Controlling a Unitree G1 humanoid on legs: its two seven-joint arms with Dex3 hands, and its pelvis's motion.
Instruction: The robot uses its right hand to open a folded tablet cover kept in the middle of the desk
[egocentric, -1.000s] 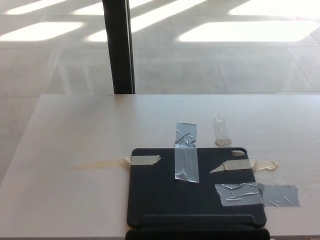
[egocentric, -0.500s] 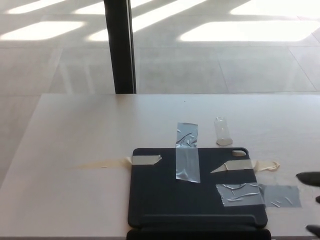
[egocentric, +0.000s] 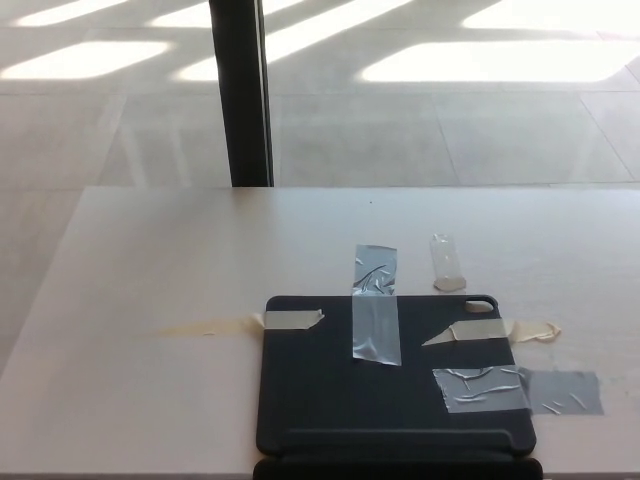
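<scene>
Tablet cover (egocentric: 395, 375) closed and taped flat on desk (egocentric: 150, 270), neither robot hand visible

Matt dark tablet cover (egocentric: 395, 375), crinkled glossy tape (egocentric: 375, 305)

One head camera looks down and forward over the desk (egocentric: 150, 260), close to its near edge, with floor (egocentric: 450, 120) beyond it.

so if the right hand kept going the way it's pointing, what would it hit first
Cannot say: neither hand is in view now, so no heading shows. The closed tablet cover, taped to the desk, is visible.
</scene>
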